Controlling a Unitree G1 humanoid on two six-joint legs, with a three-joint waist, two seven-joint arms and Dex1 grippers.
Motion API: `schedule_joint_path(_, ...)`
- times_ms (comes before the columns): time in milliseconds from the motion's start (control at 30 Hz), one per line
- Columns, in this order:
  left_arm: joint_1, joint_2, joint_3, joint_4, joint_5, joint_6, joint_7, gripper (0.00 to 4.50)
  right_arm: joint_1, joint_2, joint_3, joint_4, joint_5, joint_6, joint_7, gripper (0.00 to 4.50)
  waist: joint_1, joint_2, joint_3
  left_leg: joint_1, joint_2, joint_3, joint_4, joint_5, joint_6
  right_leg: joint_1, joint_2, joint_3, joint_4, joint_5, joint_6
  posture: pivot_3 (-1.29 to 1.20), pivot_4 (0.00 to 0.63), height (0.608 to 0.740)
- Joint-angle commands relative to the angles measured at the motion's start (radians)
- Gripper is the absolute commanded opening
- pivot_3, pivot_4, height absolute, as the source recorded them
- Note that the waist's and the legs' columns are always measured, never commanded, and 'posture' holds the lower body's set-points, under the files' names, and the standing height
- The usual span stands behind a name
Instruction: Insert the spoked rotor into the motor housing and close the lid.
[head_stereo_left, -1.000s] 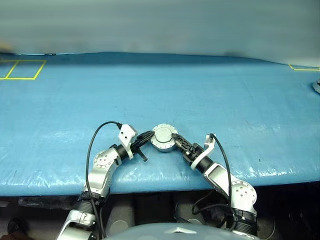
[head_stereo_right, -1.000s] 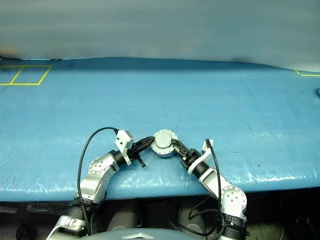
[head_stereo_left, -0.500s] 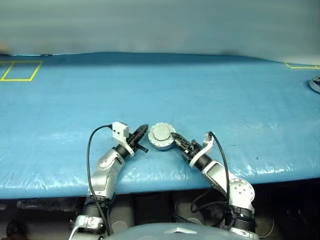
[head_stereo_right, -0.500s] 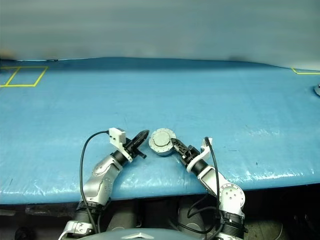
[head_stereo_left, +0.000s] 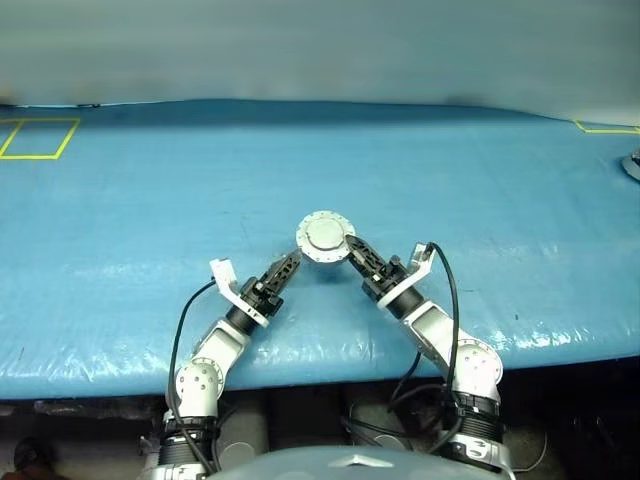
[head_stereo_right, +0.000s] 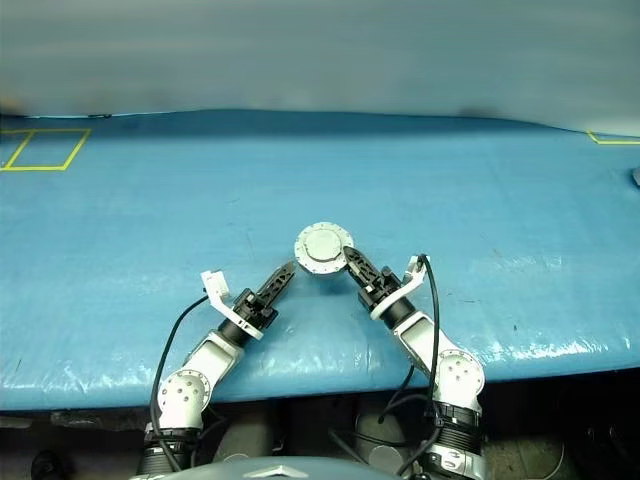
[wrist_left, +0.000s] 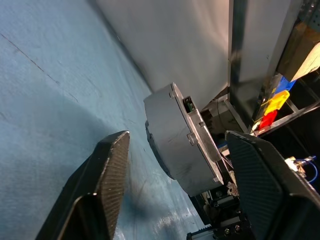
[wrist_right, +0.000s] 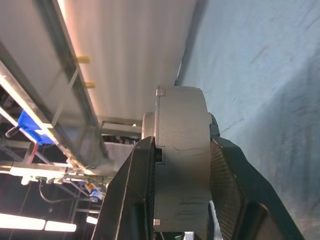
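Motor housing, lid shut, frame centre: pinched edgewise by right gripper; left gripper spread wide, empty. Risk: thin grip slipping, housing drops onto blue table.

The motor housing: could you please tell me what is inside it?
The lid is closed over the motor housing, so its inside is covered; whether the rotor sits within cannot be seen.

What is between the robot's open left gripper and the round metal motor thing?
Nothing: just bare blue table between left gripper and motor housing, in the left eye view.
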Motion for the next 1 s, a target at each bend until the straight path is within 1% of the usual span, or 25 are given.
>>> schedule_joint_path(33, -0.02, -0.007, -0.004, -0.029, -0.083, 0.094, 0.007, 4.49, -0.029, 0.02, 0.051, -0.097, 0.08, 0.031, 0.057, 1.14, -0.001, 0.0, 0.0, 0.0, 0.0, 0.0, 0.001, 0.0, 0.0, 0.0, 0.0, 0.0, 0.0, 0.0, 0.0, 0.0, 0.15, 0.74)
schedule_joint_path(167, -0.04, -0.024, -0.002, -0.028, -0.124, 0.134, 0.009, 4.49, -0.015, 0.0, 0.113, -0.133, 0.078, 0.076, 0.061, 1.14, 0.0, 0.0, 0.0, 0.0, 0.0, -0.001, 0.002, 0.0, 0.0, 0.001, 0.0, 0.0, 0.0, 0.0, 0.0, 0.0, 0.15, 0.74)
schedule_joint_path(267, -0.061, -0.074, 0.028, -0.03, -0.183, 0.115, -0.001, 4.49, 0.006, -0.018, 0.166, -0.15, 0.037, 0.101, 0.053, 1.14, 0.0, 0.0, 0.0, 0.0, 0.0, -0.001, 0.002, 0.0, 0.0, 0.001, 0.0, 0.0, 0.0, 0.0, 0.0, 0.0, 0.15, 0.74)
schedule_joint_path(433, -0.071, -0.095, 0.047, -0.021, -0.27, 0.13, -0.027, 4.49, 0.018, -0.037, 0.187, -0.159, 0.025, 0.085, 0.061, 1.14, -0.003, 0.0, 0.0, 0.0, 0.001, -0.004, 0.001, 0.0, 0.0, 0.001, 0.002, -0.001, 0.001, 0.0, -0.001, 0.0, 0.15, 0.74)
schedule_joint_path(567, -0.072, -0.084, 0.05, -0.019, -0.252, 0.089, -0.028, 4.49, 0.022, -0.045, 0.194, -0.158, 0.02, 0.08, 0.061, 1.14, 0.0, 0.0, 0.0, 0.0, 0.0, -0.004, 0.002, 0.0, 0.0, 0.002, 0.002, 0.0, 0.0, 0.0, -0.001, 0.0, 0.15, 0.74)
schedule_joint_path(633, -0.075, -0.069, 0.037, -0.011, -0.193, 0.052, -0.014, 4.49, 0.022, -0.046, 0.197, -0.16, 0.018, 0.074, 0.06, 1.14, 0.001, 0.0, 0.0, 0.0, 0.0, -0.004, 0.003, 0.0, 0.0, 0.003, 0.002, 0.0, 0.0, 0.0, -0.001, 0.0, 0.15, 0.74)
schedule_joint_path(667, -0.076, -0.069, 0.038, -0.006, -0.195, 0.051, -0.014, 4.49, 0.021, -0.045, 0.198, -0.161, 0.018, 0.071, 0.059, 1.14, 0.002, 0.0, 0.0, 0.0, 0.0, -0.004, 0.003, 0.0, 0.0, 0.003, 0.002, 0.0, 0.0, 0.0, -0.001, 0.0, 0.15, 0.74)
schedule_joint_path(700, -0.076, -0.069, 0.037, -0.003, -0.203, 0.051, -0.028, 4.12, 0.02, -0.045, 0.198, -0.163, 0.018, 0.068, 0.059, 1.14, 0.002, 0.0, 0.0, 0.0, 0.0, -0.004, 0.003, 0.0, 0.0, 0.003, 0.002, 0.0, 0.0, 0.0, -0.001, 0.0, 0.15, 0.74)
schedule_joint_path(733, -0.074, -0.073, 0.039, -0.002, -0.204, 0.044, -0.033, 3.88, 0.019, -0.044, 0.198, -0.163, 0.019, 0.066, 0.058, 1.14, 0.002, 0.0, 0.0, 0.0, 0.0, -0.004, 0.003, 0.0, 0.0, 0.003, 0.002, 0.0, 0.0, 0.0, -0.001, 0.0, 0.15, 0.74)
schedule_joint_path(800, -0.072, -0.079, 0.041, 0.004, -0.198, 0.026, -0.037, 3.25, 0.016, -0.041, 0.197, -0.161, 0.016, 0.06, 0.055, 1.14, 0.001, 0.0, 0.0, 0.0, 0.0, -0.005, 0.003, 0.0, 0.0, 0.003, 0.003, 0.0, 0.001, 0.0, -0.001, 0.0, 0.15, 0.74)
schedule_joint_path(833, -0.071, -0.079, 0.04, 0.007, -0.193, 0.019, -0.036, 2.87, 0.015, -0.04, 0.197, -0.16, 0.015, 0.057, 0.054, 1.14, 0.001, 0.0, 0.0, 0.0, 0.0, -0.005, 0.003, 0.0, 0.0, 0.003, 0.003, 0.0, 0.0, 0.0, -0.001, 0.0, 0.15, 0.74)
schedule_joint_path(867, -0.068, -0.082, 0.042, 0.011, -0.201, 0.018, -0.036, 2.64, 0.015, -0.037, 0.197, -0.158, 0.011, 0.052, 0.052, 1.14, 0.002, 0.0, 0.0, 0.0, 0.0, -0.005, 0.003, 0.0, 0.0, 0.003, 0.003, 0.0, 0.001, 0.0, -0.001, 0.0, 0.15, 0.74)
schedule_joint_path(1000, -0.054, -0.093, 0.048, 0.014, -0.214, 0.009, -0.018, 2.58, 0.016, -0.038, 0.211, -0.163, -0.045, 0.019, 0.056, 1.14, 0.001, 0.0, 0.0, 0.0, 0.0, -0.005, 0.003, 0.0, 0.0, 0.003, 0.003, 0.0, 0.001, 0.0, -0.001, 0.0, 0.15, 0.74)
